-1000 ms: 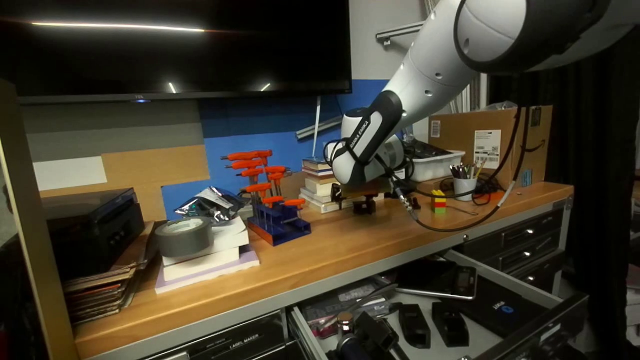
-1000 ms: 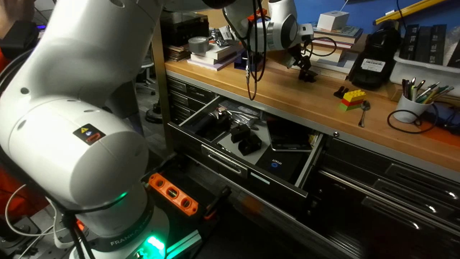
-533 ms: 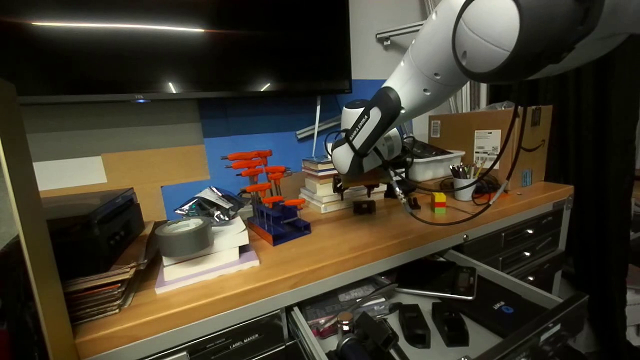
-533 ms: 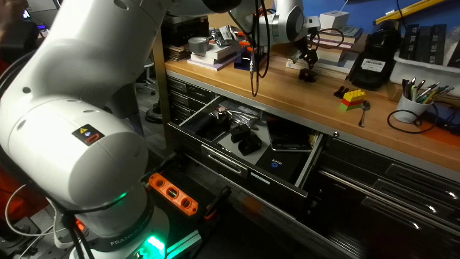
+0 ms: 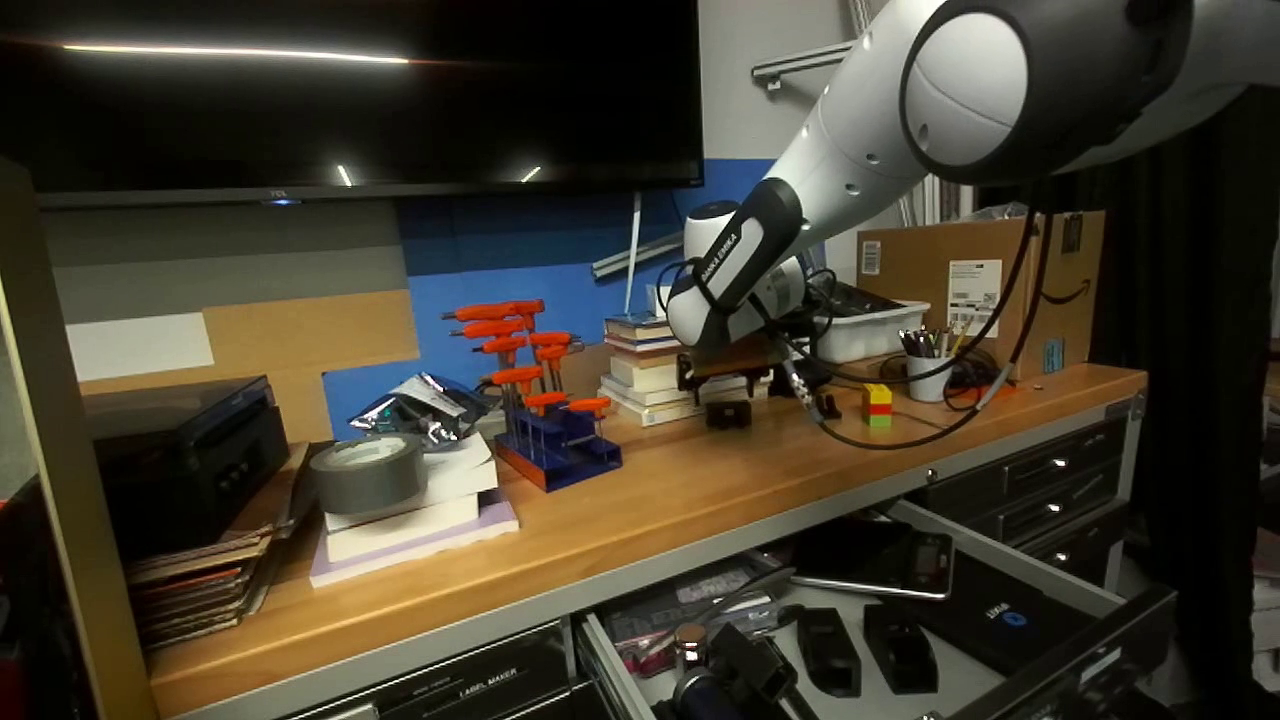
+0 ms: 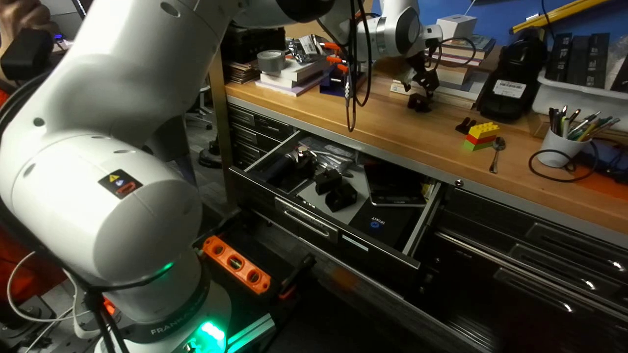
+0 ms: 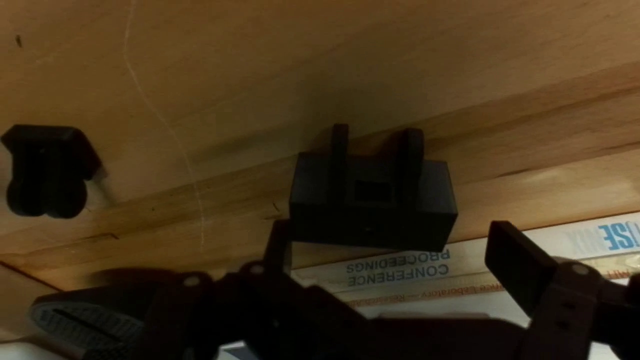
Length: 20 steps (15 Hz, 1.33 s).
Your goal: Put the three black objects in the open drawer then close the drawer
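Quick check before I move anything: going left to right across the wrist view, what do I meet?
Small black piece with two rounded lobes → one of the open fingers → larger black block with two prongs → the other of the fingers → bright blue book lettering at the picture's edge.

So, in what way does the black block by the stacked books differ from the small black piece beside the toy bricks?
Width: in the wrist view the black block looks wider; the small black piece looks narrower.
Shape: the black block carries two thin tabs set apart; the small black piece ends in two rounded, close-set lobes.
Shared: both are black and rest on the wooden worktop.
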### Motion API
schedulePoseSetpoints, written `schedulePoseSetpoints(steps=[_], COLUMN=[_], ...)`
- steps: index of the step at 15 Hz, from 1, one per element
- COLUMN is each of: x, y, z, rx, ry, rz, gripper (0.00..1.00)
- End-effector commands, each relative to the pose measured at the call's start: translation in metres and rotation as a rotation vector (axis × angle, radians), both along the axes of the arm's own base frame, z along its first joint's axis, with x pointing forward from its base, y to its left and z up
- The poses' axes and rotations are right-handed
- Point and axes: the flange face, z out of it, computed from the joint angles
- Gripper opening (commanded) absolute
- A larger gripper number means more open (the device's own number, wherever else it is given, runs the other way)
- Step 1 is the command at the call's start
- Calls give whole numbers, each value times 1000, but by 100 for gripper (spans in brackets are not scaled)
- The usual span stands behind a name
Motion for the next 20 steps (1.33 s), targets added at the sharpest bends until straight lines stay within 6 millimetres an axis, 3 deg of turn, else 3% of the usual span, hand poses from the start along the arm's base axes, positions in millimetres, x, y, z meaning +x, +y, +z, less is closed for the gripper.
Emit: schedulePoseSetpoints(steps=[1, 20], x=[11, 15], y=[-2, -14], z=[-1, -7], rx=[-21, -63], ry=[-7, 8], rz=[-6, -26], gripper=[100, 100])
